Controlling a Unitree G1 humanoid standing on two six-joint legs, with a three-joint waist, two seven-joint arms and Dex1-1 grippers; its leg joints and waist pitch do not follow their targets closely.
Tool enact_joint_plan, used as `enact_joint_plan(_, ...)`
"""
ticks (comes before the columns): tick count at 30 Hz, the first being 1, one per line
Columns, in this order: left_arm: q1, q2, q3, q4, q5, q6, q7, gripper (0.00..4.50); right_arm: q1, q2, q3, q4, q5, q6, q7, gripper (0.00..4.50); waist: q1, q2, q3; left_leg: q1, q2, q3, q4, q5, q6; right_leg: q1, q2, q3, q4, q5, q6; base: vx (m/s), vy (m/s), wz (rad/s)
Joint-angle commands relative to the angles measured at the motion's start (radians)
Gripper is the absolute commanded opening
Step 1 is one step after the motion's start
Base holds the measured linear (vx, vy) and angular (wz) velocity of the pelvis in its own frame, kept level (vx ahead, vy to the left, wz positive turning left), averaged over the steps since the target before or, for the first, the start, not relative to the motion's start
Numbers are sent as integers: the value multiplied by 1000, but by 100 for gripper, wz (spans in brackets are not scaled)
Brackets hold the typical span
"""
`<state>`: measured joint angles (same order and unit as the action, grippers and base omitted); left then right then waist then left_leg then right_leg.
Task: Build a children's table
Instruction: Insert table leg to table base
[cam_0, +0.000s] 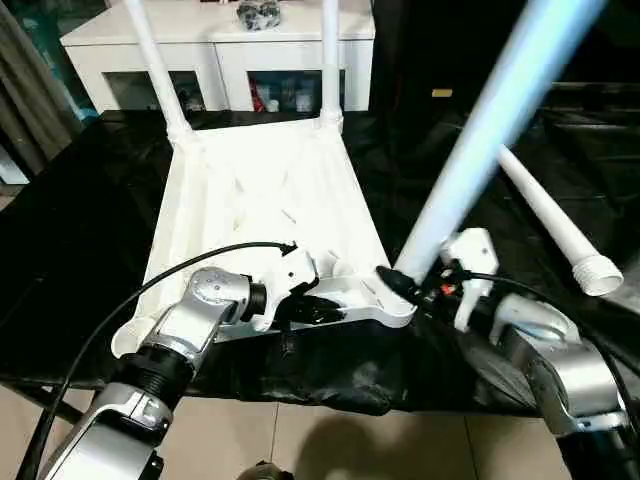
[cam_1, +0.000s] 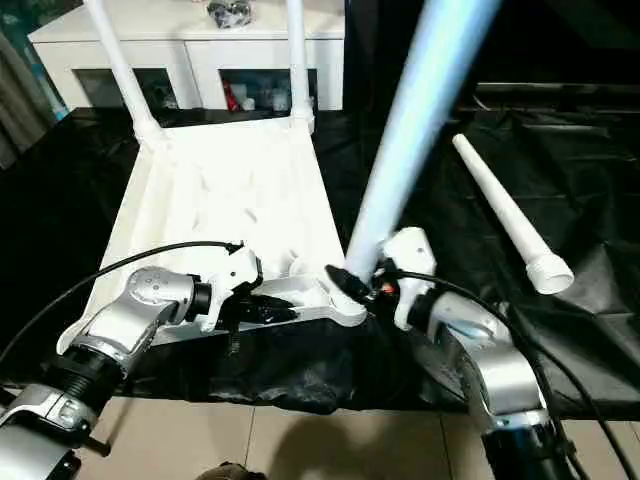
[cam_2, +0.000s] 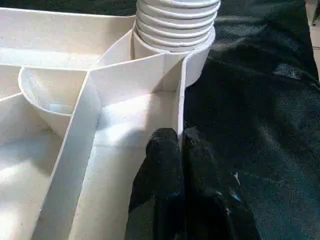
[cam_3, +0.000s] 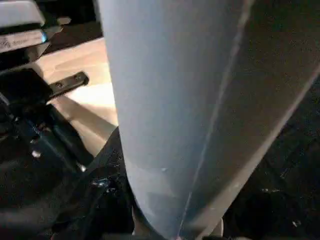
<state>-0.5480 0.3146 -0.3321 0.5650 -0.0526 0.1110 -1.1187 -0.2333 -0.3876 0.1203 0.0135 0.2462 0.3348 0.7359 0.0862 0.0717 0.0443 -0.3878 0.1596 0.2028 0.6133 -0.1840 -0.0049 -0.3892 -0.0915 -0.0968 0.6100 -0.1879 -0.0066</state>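
The upturned white ribbed top (cam_0: 265, 200) is pinched at its rim by the left gripper (cam_0: 325, 310), while the right gripper (cam_0: 408, 285) clasps a leg (cam_0: 490, 130) at five o'clock.

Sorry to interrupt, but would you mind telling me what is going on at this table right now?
The robot is putting legs on an upturned white tabletop lying on a black-draped table. Two legs already stand in the far corner sockets. The left end effector is shut on the near rim, steadying it. The right end effector holds a third leg, its ribbed end in the near right socket. The fourth leg lies on the cloth to the right.
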Motion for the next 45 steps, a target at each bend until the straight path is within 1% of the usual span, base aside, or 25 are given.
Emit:
enact_joint_plan(1,-8,8,41,-35,-15,-8,22,0,26,-11,89,60,-23,70,58,188,-1,-17,-46,27,82,-56,-97,-384,-26,23,-92,66,-106,-468,-125,0,0,0)
enact_joint_plan(2,-5,11,41,-38,-15,-8,19,0,21,-17,100,67,-27,70,73,188,-1,-17,-46,28,82,-55,-98,-389,-27,23,-94,66,-108,-475,-124,0,0,0)
enact_joint_plan(3,-4,16,41,-45,-17,-6,13,0,13,-25,113,79,-31,70,95,188,-1,-24,-46,28,82,-55,-98,-385,-25,23,-94,67,-109,-472,-125,0,0,0)
enact_joint_plan(7,-2,33,38,-69,-22,1,-13,0,-13,-33,135,120,-39,49,146,188,3,-22,-51,26,84,-54,-99,-346,-19,27,-94,69,-99,-399,-148,0,0,0)
enact_joint_plan(8,-2,43,35,-83,-27,4,-35,0,-34,-27,140,150,-37,36,173,188,2,-20,-46,23,83,-53,-101,-344,-14,26,-91,69,-98,-370,-158,0,0,0)
enact_joint_plan(9,-2,55,25,-99,-29,4,-64,0,-59,-21,144,180,-21,30,215,188,0,-24,-41,20,83,-52,-103,-337,-7,27,-91,69,-96,-350,-168,0,0,0)
enact_joint_plan(11,-2,61,20,-106,-30,6,-80,0,-69,-21,146,190,-16,26,235,188,-1,-21,-40,22,84,-52,-103,-335,-5,28,-91,68,-93,-330,-184,0,0,0)
enact_joint_plan(14,-3,82,4,-129,-35,11,-133,0,-96,-36,171,222,-16,-7,316,188,-2,-22,-38,25,85,-49,-104,-325,-3,27,-88,68,-90,-289,-201,0,0,0)
enact_joint_plan(15,-4,88,0,-131,-32,10,-141,0,-100,-40,177,227,-18,-17,333,188,-2,-23,-30,24,85,-50,-106,-336,0,26,-87,69,-91,-289,-205,0,0,0)
enact_joint_plan(17,-11,103,-3,-135,-28,10,-160,0,-107,-53,194,234,-20,-47,388,188,0,-26,-27,25,86,-49,-107,-335,2,26,-88,70,-90,-285,-212,0,0,0)
enact_joint_plan(20,-15,109,0,-136,-28,13,-165,0,-107,-57,200,240,-29,-68,415,188,4,-25,-28,26,89,-49,-109,-327,2,28,-89,70,-88,-271,-219,0,0,0)
enact_joint_plan(21,-17,112,3,-135,-26,14,-164,0,-107,-57,202,244,-37,-81,422,188,4,-29,-28,26,89,-49,-110,-322,4,30,-89,70,-87,-261,-224,0,0,0)
enact_joint_plan(24,-16,118,14,-137,-18,20,-152,0,-108,-46,209,253,-54,-110,421,188,5,-29,-28,26,90,-49,-112,-316,4,30,-90,70,-87,-256,-229,0,0,0)
enact_joint_plan(28,-11,121,21,-142,-17,26,-150,0,-110,-36,211,262,-61,-126,420,188,4,-35,-24,27,90,-49,-113,-334,1,29,-94,72,-93,-312,-222,0,0,0)
enact_joint_plan(33,-6,107,41,-148,-16,34,-105,0,-129,10,161,309,-70,-154,336,188,0,-34,-22,30,92,-54,-118,-385,-28,24,-97,73,-100,-386,-207,0,0,0)
enact_joint_plan(36,-17,84,59,-141,6,64,-13,0,-166,51,113,378,-85,-150,208,188,-8,-33,-21,29,90,-59,-121,-417,-54,24,-98,71,-102,-429,-196,0,0,0)
enact_joint_plan(37,-29,57,80,-147,23,100,80,0,-200,88,69,436,-96,-149,86,188,-8,-27,-23,31,89,-61,-120,-423,-57,26,-99,70,-103,-442,-190,0,0,0)
enact_joint_plan(38,-36,22,101,-171,41,153,181,0,-229,123,31,485,-105,-146,-29,188,-17,-29,-21,31,91,-62,-122,-440,-73,22,-98,71,-104,-454,-190,0,0,0)
enact_joint_plan(39,-36,22,101,-171,41,153,181,0,-229,123,31,485,-105,-146,-29,188,-23,-27,-23,33,89,-65,-122,-450,-86,22,-98,68,-105,-456,-189,0,0,0)
enact_joint_plan(40,-36,-9,118,-201,51,200,252,0,-245,145,13,513,-110,-134,-93,188,-24,-18,-28,36,89,-65,-120,-441,-92,25,-99,69,-100,-430,-193,0,0,0)
enact_joint_plan(41,-34,-33,128,-229,55,237,300,0,-256,162,3,536,-115,-129,-134,188,-27,-18,-28,31,88,-63,-120,-430,-87,27,-96,69,-101,-399,-199,0,0,0)
enact_joint_plan(42,-27,-78,141,-273,63,286,371,0,-276,188,-13,573,-119,-122,-198,188,-28,-14,-33,25,88,-62,-119,-389,-79,35,-95,69,-93,-327,-213,0,0,0)
enact_joint_plan(43,-21,-109,141,-299,70,309,412,0,-293,207,-21,604,-122,-119,-239,188,-31,-19,-34,24,88,-59,-119,-367,-75,35,-92,68,-92,-291,-220,0,0,0)
enact_joint_plan(44,-10,-153,133,-336,83,333,462,0,-316,231,-31,645,-127,-116,-295,188,-33,-24,-41,24,84,-53,-110,-312,-54,38,-94,70,-88,-220,-244,0,0,0)
enact_joint_plan(45,-7,-161,129,-343,87,335,468,0,-320,235,-32,652,-129,-116,-304,188,-32,-23,-47,14,81,-51,-102,-237,-23,46,-94,68,-82,-143,-260,0,0,0)
